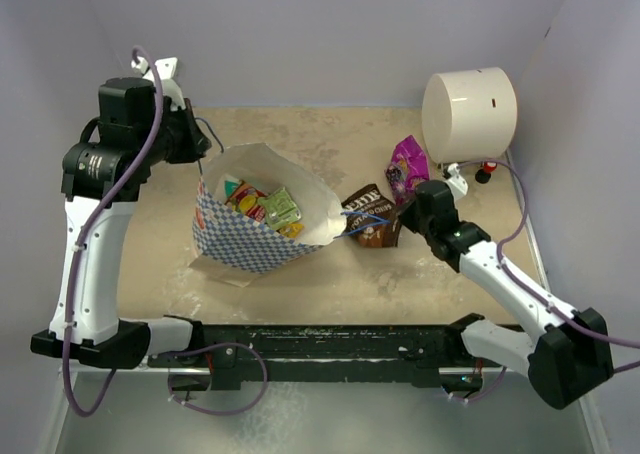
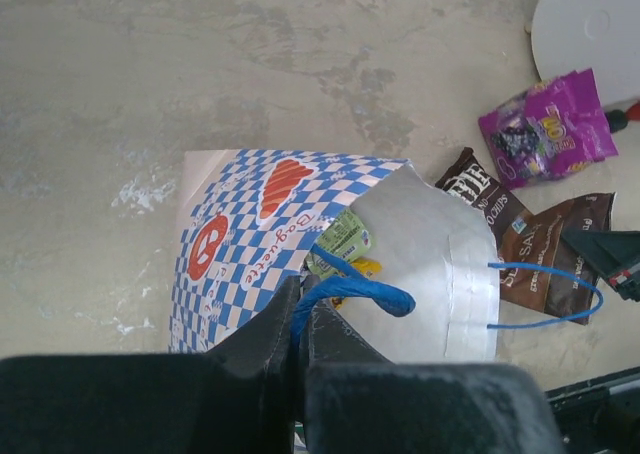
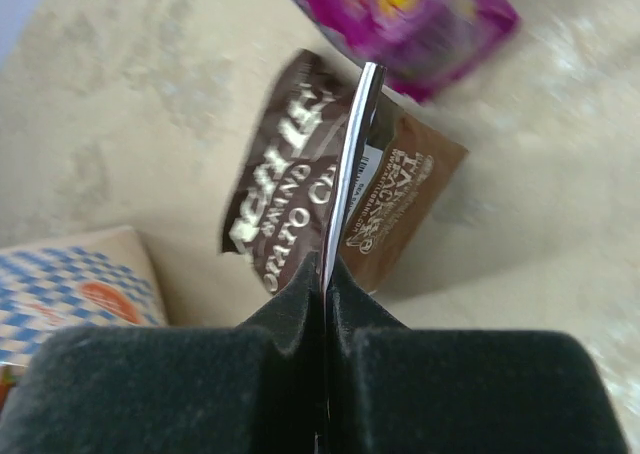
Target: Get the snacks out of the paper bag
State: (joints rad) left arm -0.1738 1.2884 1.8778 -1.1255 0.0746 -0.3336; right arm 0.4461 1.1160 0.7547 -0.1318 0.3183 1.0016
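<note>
Pale grey walls close in a mottled beige bench (image 1: 330,274), with a cream cylinder (image 1: 468,114) lying at its 1 o'clock corner. The bag (image 1: 250,244) lies tilted at about 9 o'clock from the bench's middle, its mouth open toward 3 o'clock. Only the top layer of the snacks (image 1: 268,206) inside shows, yellow, green and red packs; whatever lies beneath them is hidden by the bag's wall. One creased brown packet is just at the bag's 3 o'clock, and a magenta pouch (image 1: 407,164) sits at its 1 o'clock, blurred and cut off in the right wrist view. The left hand (image 2: 300,319) is pinched tight on the bag's bunched blue cord (image 2: 355,296) at the rim. The right hand (image 3: 325,279) hangs over the brown packet, its fingers pressed together on a thin silvery sheet (image 3: 350,164) seen edge-on. It is too thin to tell what it belongs to, and it splits the view of the brown packet's print beneath.
</note>
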